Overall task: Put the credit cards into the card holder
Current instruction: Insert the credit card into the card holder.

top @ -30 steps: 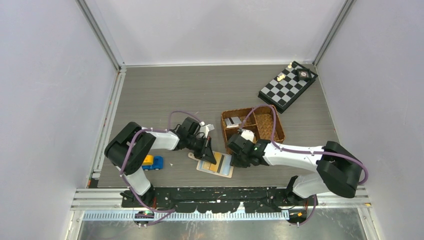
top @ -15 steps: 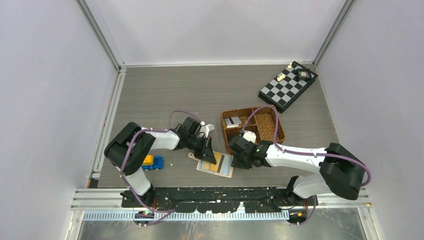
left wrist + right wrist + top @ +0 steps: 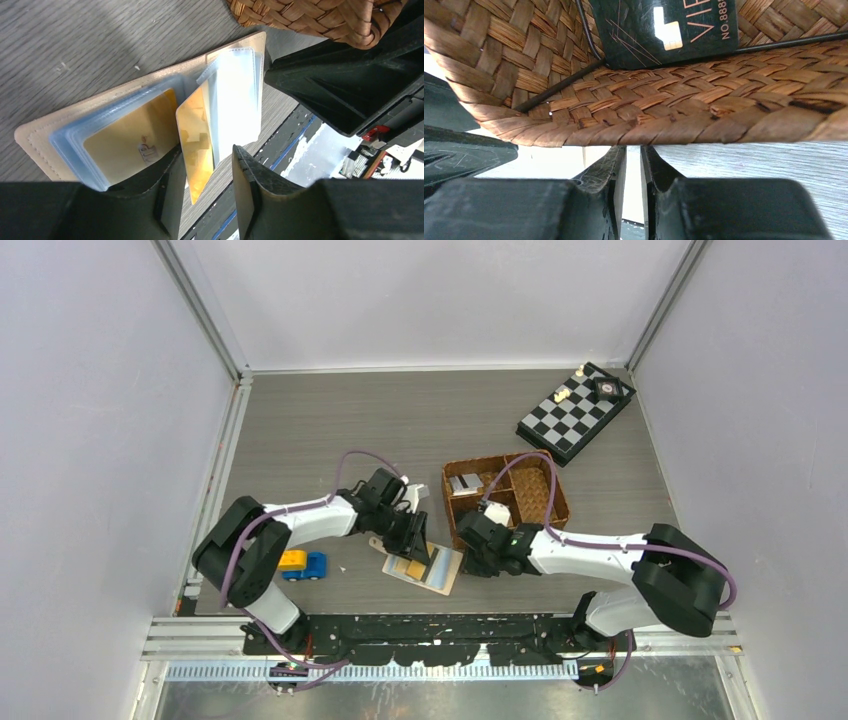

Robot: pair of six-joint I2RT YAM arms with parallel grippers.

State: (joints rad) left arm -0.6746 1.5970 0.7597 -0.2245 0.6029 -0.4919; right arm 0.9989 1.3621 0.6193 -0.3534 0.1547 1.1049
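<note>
**Top view.** The wallet point(image 3: 445, 575), just beside the basket point(image 3: 530, 502) on its near side, is partly covered by the left gripper point(image 3: 415, 552). The right gripper point(image 3: 470, 560) hides its fingertips under its own wrist, so contact with the wallet cannot be told. Small pale items point(image 3: 463, 483) in the basket's left compartment are too small to identify.

**Left wrist view.** The basket is cut by the top edge. Below it, the pocketed yellow card point(image 3: 130, 140) runs behind one finger point(image 3: 167, 200), and its print is blurred.

**Right wrist view.** The black card point(image 3: 664, 30) inside the basket is cut off at the top, leaving its lettering incomplete. Beneath the basket wall only a pale strip point(image 3: 633, 170) shows between the fingers, and whether it is pinched cannot be told.
</note>
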